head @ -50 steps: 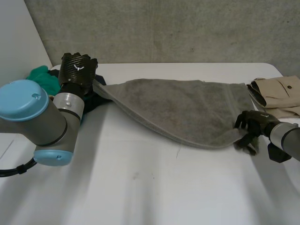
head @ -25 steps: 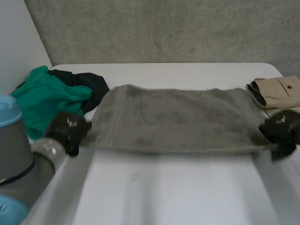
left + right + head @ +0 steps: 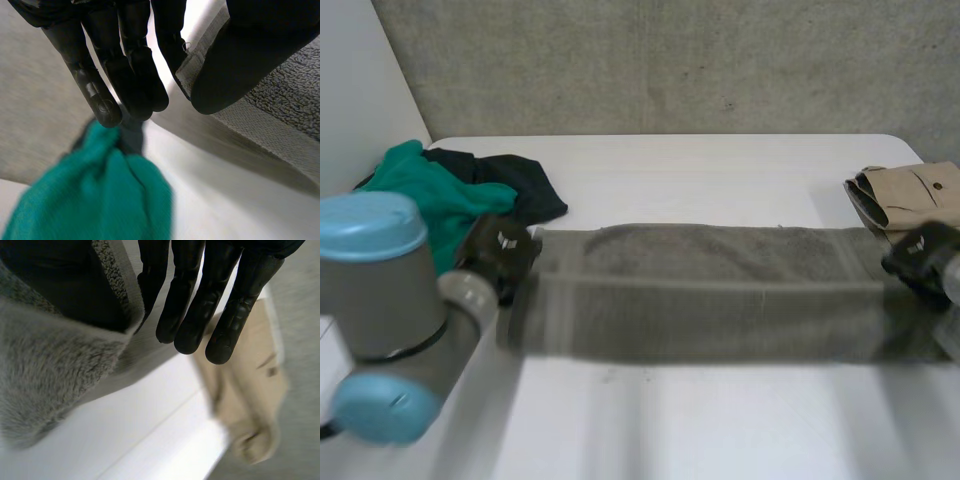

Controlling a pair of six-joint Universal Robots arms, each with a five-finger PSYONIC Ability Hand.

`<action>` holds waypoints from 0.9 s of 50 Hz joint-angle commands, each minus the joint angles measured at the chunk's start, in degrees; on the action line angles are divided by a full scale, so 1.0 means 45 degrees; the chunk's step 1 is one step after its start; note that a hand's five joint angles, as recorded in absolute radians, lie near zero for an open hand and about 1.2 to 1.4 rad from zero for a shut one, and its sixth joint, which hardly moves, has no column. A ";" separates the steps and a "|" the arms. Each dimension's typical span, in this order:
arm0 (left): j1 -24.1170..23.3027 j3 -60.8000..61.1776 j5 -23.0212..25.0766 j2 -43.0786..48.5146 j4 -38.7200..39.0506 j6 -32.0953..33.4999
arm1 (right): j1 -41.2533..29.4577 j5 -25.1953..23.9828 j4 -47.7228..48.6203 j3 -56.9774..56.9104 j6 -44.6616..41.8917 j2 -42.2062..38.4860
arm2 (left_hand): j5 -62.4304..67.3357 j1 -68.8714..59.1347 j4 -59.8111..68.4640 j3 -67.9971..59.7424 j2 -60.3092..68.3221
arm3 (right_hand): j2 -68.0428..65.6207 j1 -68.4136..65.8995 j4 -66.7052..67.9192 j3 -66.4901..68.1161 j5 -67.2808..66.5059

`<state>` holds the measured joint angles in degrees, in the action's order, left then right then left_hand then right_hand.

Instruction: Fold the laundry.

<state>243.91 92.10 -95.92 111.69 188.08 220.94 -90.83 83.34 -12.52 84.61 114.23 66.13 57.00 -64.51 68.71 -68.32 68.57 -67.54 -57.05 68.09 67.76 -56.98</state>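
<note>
The left hand (image 3: 502, 252) is pinching one short end of the grey towel (image 3: 720, 290). In the left wrist view its straight fingers (image 3: 130, 75) are on one side of the towel's edge and its thumb (image 3: 250, 60) is on the other. The right hand (image 3: 920, 252) pinches the other short end the same way, with the fluffy edge tucked between its thumb and fingers. The towel is in the middle of the white table (image 3: 720, 430), pulled out between the two hands. I cannot tell if the near side lies flat or is lifted a little. A few things could go wrong. Each hand grips only a small bit of the edge, so a hard tug might pull the towel out and make it flop down. If one hand moves faster than the other, the towel could go crooked and the fold would not line up. The green cloth (image 3: 425, 195) and the black cloth (image 3: 515, 185) are just beside the left hand, and the folded tan clothes (image 3: 910, 195) are near the right hand, so an end could catch on them and drag them along. The towel is a long strip. Its long way runs across the table from one hand to the other, with one short end toward the green cloth and the other toward the tan clothes.
</note>
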 commanded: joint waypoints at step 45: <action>-0.1176 -0.1130 -0.1282 0.1216 0.4514 -0.0426 | 0.2527 -0.3344 0.2818 0.0963 0.6549 -0.0260 | -1.2657 1.2103 -1.3036 1.2949 -1.3005 | 0.8918 0.6586 -0.9039 -0.8967 0.8794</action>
<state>238.54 85.46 -101.88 117.42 208.40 220.24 -81.12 69.42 -3.09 86.92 144.74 67.30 2.68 -10.89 11.58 -12.00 11.66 -20.78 -18.44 21.57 21.71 -11.08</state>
